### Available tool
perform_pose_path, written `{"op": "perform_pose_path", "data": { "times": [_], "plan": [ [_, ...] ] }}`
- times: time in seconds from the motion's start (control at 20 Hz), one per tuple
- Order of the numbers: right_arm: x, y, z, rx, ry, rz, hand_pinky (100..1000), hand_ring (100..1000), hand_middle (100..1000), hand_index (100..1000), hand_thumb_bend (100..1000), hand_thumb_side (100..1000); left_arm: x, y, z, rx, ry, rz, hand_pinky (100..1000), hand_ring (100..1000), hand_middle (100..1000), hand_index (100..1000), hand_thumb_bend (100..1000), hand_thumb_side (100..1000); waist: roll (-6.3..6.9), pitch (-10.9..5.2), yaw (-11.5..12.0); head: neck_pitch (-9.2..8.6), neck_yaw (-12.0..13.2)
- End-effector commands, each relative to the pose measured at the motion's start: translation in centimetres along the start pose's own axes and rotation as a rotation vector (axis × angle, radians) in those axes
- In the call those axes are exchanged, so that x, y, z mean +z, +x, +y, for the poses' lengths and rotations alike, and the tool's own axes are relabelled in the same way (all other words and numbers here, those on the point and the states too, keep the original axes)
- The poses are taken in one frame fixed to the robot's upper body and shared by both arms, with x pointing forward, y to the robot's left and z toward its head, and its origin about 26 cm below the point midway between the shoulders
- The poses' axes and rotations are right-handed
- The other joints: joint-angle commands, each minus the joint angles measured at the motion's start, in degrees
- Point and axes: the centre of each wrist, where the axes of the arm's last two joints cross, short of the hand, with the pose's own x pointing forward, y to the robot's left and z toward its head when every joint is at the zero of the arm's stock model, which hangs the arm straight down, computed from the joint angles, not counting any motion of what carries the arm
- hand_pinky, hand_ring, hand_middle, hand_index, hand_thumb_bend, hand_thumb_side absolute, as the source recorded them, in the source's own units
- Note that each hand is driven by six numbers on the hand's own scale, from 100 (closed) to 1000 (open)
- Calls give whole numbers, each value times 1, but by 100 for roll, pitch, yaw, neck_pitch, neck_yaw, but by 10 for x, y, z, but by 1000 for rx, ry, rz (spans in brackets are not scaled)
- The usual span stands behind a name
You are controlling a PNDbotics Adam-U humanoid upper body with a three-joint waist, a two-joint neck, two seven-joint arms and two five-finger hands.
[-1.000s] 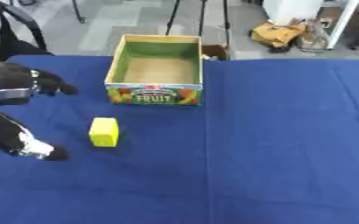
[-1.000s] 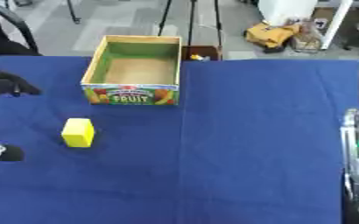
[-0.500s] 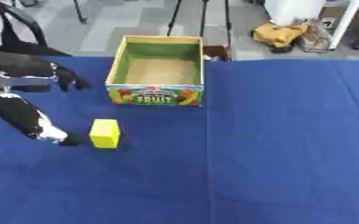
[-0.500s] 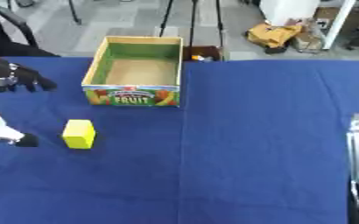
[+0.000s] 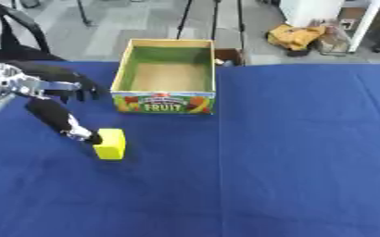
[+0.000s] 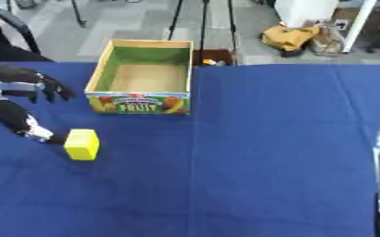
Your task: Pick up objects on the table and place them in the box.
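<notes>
One yellow block (image 5: 110,144), one empty fruit box (image 5: 167,74), left hand (image 5: 51,99) alongside.

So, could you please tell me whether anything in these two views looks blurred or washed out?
Left eye view: the left hand is smeared with blur, while the yellow block and the fruit box read clearly. Right eye view: even light on the blue table, no glare; a blurred strip of the right arm at the lower right edge.

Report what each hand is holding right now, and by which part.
Nothing is held. The left hand has its thumb tip by the left side of the yellow block, fingers spread above and apart from it; the block lies on the blue table. The right hand's fingers are out of view.
</notes>
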Motion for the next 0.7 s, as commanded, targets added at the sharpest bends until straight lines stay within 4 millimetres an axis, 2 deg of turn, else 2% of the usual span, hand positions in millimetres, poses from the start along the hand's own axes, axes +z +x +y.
{"op": "perform_pose_path", "data": {
  "times": [0.05,0.35,0.55,0.7],
  "plan": [
    [-8,4,-2,-13,-16,-27,759,850,637,854,100,965,-6,-8,5,-11,-7,28,708,817,863,1000,632,646,21,-79,-11,-93,47],
    [-8,4,-2,-11,-22,-26,758,850,634,853,100,959,-26,-16,-2,-21,-52,53,703,783,891,1000,623,621,18,-22,-37,-153,72],
    [-9,4,-3,-11,-24,-26,757,850,631,853,100,956,-37,-24,-11,-19,-92,72,716,801,917,1000,639,608,19,16,-55,-174,96],
    [-10,4,-3,-10,-26,-25,757,850,630,853,100,954,-44,-28,-16,-28,-113,82,714,799,909,1000,617,594,15,38,-66,-175,118]
  ]
}}
